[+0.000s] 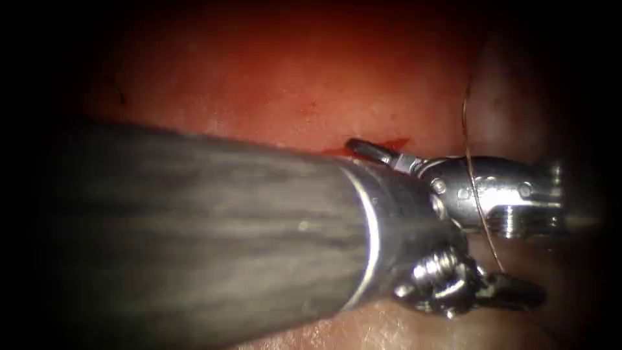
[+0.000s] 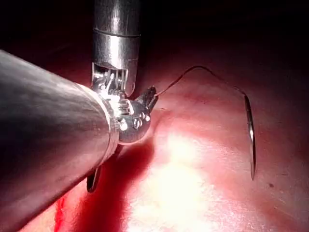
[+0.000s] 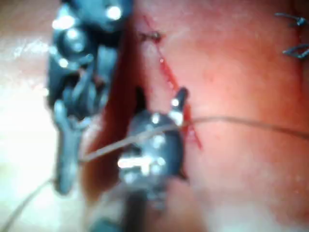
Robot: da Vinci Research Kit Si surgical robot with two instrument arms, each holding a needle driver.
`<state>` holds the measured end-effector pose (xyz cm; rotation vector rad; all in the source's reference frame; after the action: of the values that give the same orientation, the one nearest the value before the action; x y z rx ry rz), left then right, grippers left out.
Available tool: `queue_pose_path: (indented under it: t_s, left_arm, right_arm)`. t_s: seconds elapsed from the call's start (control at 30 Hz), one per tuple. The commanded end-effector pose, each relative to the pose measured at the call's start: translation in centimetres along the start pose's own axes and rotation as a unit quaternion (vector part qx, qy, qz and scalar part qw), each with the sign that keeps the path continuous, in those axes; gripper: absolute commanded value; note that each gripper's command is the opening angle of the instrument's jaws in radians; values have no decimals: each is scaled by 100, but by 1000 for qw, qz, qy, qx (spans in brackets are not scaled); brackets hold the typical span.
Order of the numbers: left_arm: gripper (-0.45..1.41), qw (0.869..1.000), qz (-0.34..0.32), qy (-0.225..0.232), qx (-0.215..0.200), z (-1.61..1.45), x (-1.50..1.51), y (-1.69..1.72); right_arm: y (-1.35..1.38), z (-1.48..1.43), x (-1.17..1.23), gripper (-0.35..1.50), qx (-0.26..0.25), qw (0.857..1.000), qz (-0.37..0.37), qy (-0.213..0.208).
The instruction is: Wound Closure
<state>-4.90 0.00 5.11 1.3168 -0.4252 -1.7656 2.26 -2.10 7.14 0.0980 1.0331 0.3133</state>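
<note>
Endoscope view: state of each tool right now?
Left tool: closed, apparently holding the thread.
Right tool: cannot be told.
Needle: held by neither, lying on the tissue.

Two tools (image 1: 372, 150) (image 1: 512, 291), one needle (image 2: 250, 137), seemingly one thread (image 1: 476, 188)

Red fluid (image 3: 166, 72), perhaps cut thread ends (image 3: 292, 19).

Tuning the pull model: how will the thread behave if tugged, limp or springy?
Probably springy rather than limp: the thread holds a free arch from the left tool, which seems to grip it, to the needle lying on the tissue. Likely light, so a tug would drag the needle.
</note>
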Motion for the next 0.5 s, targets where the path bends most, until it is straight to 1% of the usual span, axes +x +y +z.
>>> queue_pose_path:
  t_s: [0.03,0.13,0.27,0.37,0.4,0.43,0.5]
  left_arm:
    - [-45,1000,0,-3,9,-1,-5,-1]
    - [-45,1000,-6,-16,22,-31,-19,-9]
    - [-45,999,-15,-33,29,-81,-46,-15]
    - [-45,999,-17,-41,27,-113,-64,-12]
    - [-45,998,-21,-46,25,-131,-73,-7]
    - [-45,998,-21,-46,25,-131,-73,-7]
    - [-45,998,-25,-53,23,-150,-81,2]
  right_arm:
    - [-4,7,-3,105,2,1000,0,1]
    - [-3,5,-3,105,2,1000,0,1]
    - [0,-1,-5,105,3,1000,0,2]
    - [4,-7,-7,105,-4,1000,0,0]
    - [7,-11,-8,105,-7,1000,0,-2]
    - [7,-11,-8,105,-7,1000,0,-2]
    - [10,-14,-10,105,-12,1000,1,-1]
